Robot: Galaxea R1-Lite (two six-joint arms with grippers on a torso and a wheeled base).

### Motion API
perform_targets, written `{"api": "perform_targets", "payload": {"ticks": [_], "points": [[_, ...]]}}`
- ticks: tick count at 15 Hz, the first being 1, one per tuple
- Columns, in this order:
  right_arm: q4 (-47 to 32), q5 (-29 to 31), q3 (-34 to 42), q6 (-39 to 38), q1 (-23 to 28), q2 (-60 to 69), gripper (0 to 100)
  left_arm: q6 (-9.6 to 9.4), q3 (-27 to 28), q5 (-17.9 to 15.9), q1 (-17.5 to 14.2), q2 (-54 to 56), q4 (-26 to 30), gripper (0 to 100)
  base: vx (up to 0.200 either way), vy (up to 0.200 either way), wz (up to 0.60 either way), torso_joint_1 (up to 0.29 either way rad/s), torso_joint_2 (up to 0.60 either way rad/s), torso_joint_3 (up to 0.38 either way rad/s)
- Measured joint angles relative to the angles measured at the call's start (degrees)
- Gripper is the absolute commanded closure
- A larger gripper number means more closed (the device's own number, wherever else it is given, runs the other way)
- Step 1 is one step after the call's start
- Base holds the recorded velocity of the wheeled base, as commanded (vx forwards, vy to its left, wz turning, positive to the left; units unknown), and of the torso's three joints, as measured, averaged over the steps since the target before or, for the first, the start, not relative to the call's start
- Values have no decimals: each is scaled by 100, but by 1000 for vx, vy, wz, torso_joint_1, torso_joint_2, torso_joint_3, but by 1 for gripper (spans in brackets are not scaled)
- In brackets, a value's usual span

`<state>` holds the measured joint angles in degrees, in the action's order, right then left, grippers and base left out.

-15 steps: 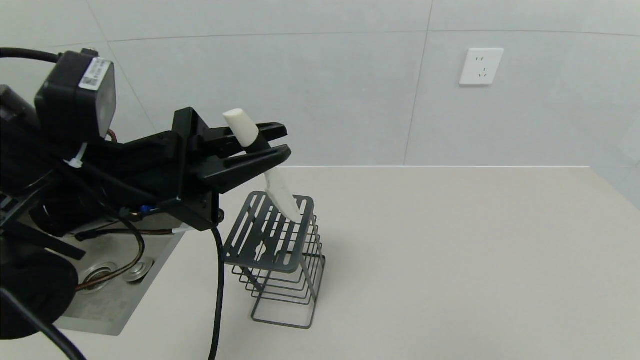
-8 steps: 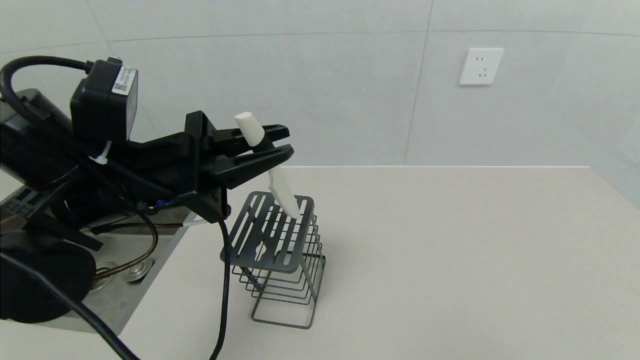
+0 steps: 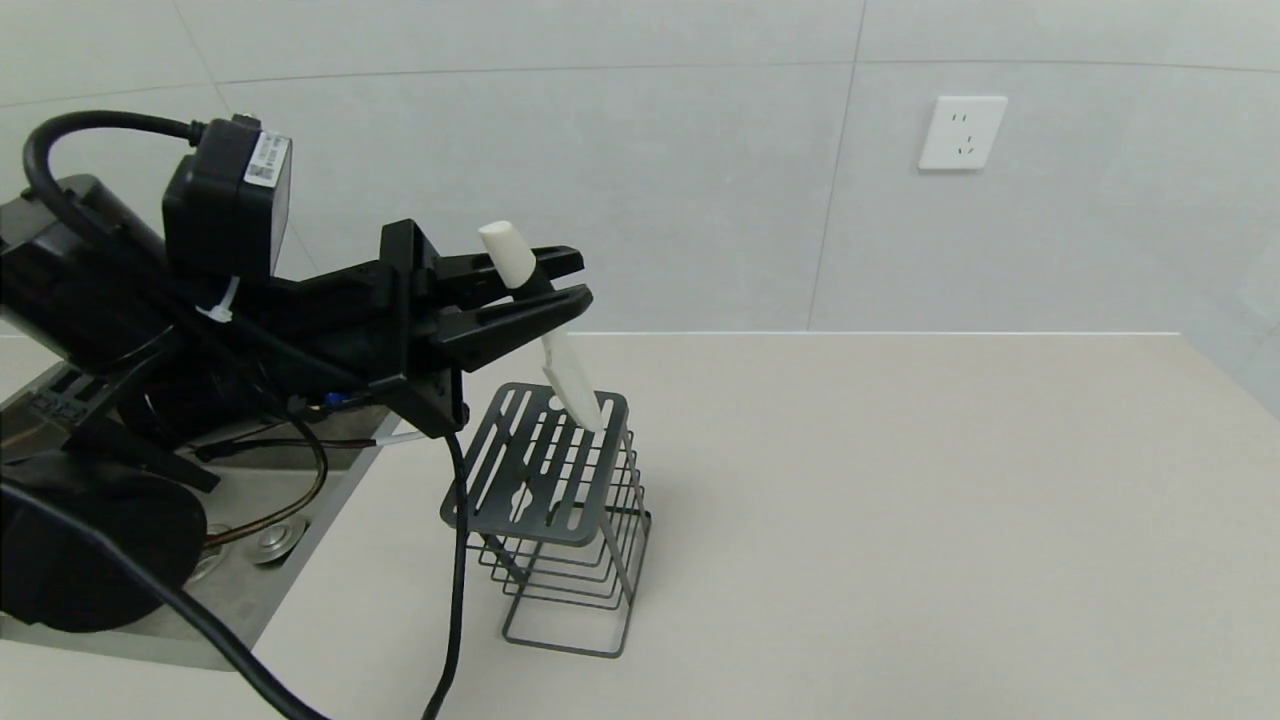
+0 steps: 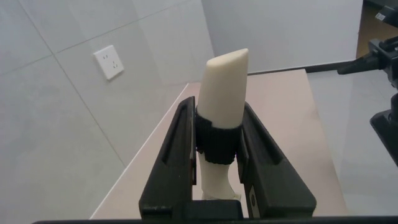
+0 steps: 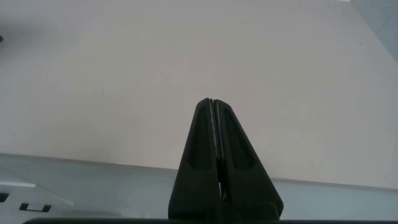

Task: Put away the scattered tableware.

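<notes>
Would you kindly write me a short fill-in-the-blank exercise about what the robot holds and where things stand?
1. The left gripper is shut on a ____ utensil.
2. Seen from the robot, the sink lies to the ____ of the wire rack.
3. The right gripper hangs over the counter with its fingers ____.

Missing words: white; left; shut.

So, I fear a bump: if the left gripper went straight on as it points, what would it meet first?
Likely nothing close. The left gripper, shut on the utensil, points about level over the counter, above the rack. The way looks free as far as shown, though depth is unclear.
</notes>
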<state>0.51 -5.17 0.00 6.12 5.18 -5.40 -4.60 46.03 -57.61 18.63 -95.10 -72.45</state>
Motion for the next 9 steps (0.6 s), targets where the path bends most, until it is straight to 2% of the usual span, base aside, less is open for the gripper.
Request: {"api": "perform_targets", "payload": {"ticks": [9], "points": [[0, 0, 0, 1, 0, -2, 100, -7, 112, 5, -79, -162, 5, 100, 0, 0, 0, 0, 0, 0]]}}
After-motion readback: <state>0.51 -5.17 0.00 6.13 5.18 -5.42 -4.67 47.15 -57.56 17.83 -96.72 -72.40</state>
